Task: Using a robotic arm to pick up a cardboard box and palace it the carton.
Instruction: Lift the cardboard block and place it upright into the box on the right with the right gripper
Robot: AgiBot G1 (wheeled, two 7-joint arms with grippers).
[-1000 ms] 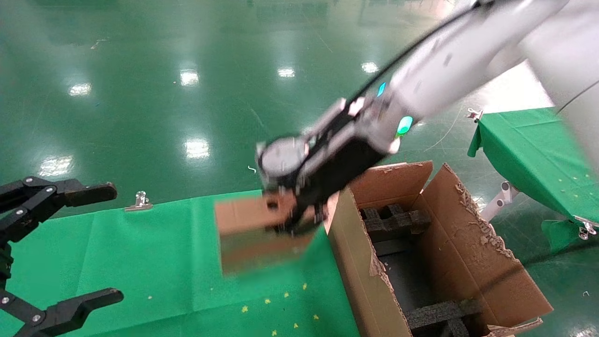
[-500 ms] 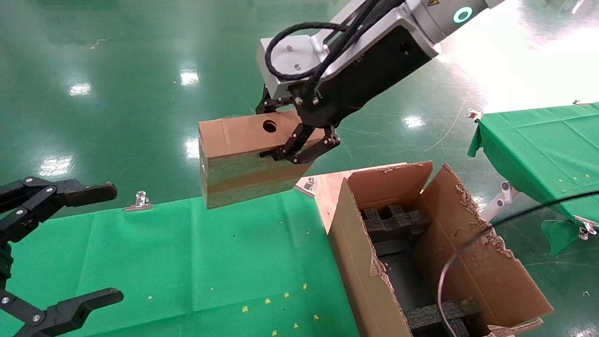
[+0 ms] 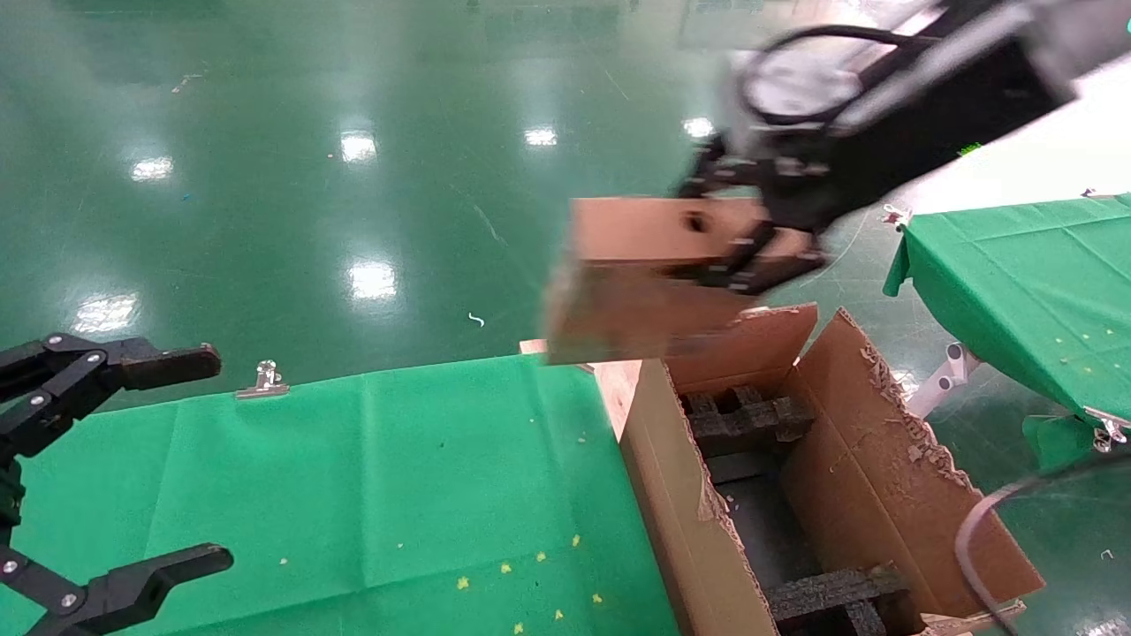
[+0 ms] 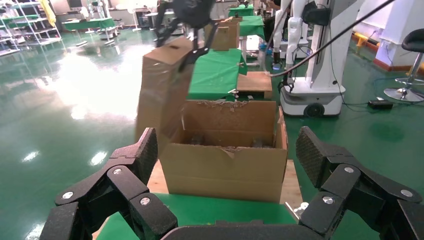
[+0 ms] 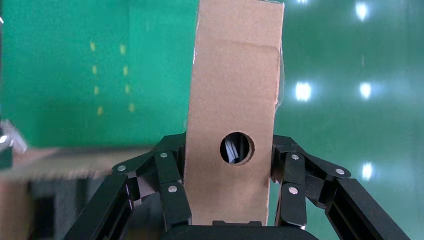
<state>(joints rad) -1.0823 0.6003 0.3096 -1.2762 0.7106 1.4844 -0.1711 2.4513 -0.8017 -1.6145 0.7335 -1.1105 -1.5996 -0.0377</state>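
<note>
Brown and taped, the small flat rectangular cardboard box (image 3: 645, 278) hangs in the air above the far left rim of the large torn-flapped corrugated carton (image 3: 884, 459), clenched between the black fingers of the right gripper (image 3: 751, 238) on the white robotic arm (image 3: 981, 62). At the green-clothed table (image 3: 353, 477), the idle left gripper (image 3: 115, 459) has its fingers spread apart, grasping nothing.

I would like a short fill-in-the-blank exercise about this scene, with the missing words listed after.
1. The right pincer is shut on the ____.
2. The box hangs in the air above the carton's ____ end.
3. The left pincer is ____ and holds nothing.
4. The inserts inside the carton are ____ foam.

Missing words: box; far; open; black
</note>
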